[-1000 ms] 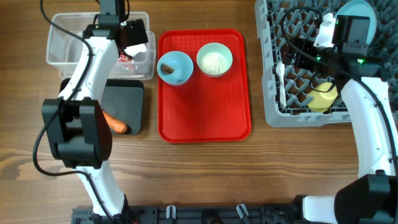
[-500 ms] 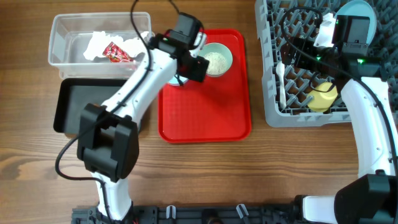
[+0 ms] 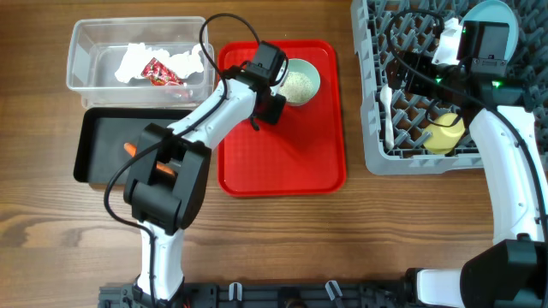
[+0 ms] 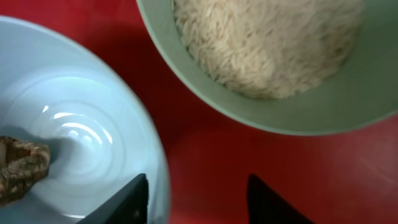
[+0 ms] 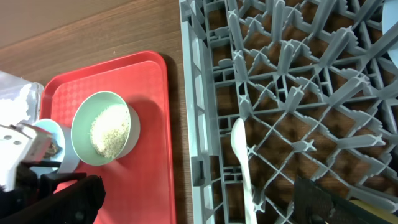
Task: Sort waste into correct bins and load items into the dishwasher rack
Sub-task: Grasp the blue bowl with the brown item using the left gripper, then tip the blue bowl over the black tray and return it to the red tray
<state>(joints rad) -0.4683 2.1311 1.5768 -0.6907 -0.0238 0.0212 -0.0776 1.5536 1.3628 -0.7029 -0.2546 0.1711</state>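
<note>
Left gripper (image 4: 196, 202) open astride blue bowl (image 4: 74, 143) rim; right gripper (image 5: 199, 200) open above rack (image 5: 194, 93). Red tray (image 3: 282, 158) carries two: that bowl with one brown lump (image 4: 18, 169), pale bowl (image 4: 348, 102) with rice (image 4: 267, 43). Wrapper (image 3: 158, 72) in clear tub (image 3: 79, 81), print unreadable.

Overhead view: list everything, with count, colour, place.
Tub: one, clear, top left.
Tissue: one, white, in tub.
Wrapper: one, red, in tub.
Black tray: one, below tub.
Carrot: one, orange, in black tray.
Red tray: one, centre.
Rice bowl: one, pale green, red tray.
Blue bowl: one, red tray, holds brown lump.
Rack: one, grey, right.
Spoon: one, white, in rack.
Cup: one, yellow, in rack.
Plate: one, blue, in rack.
Left gripper: open, astride blue bowl's rim.
Right gripper: open, above rack.
</note>
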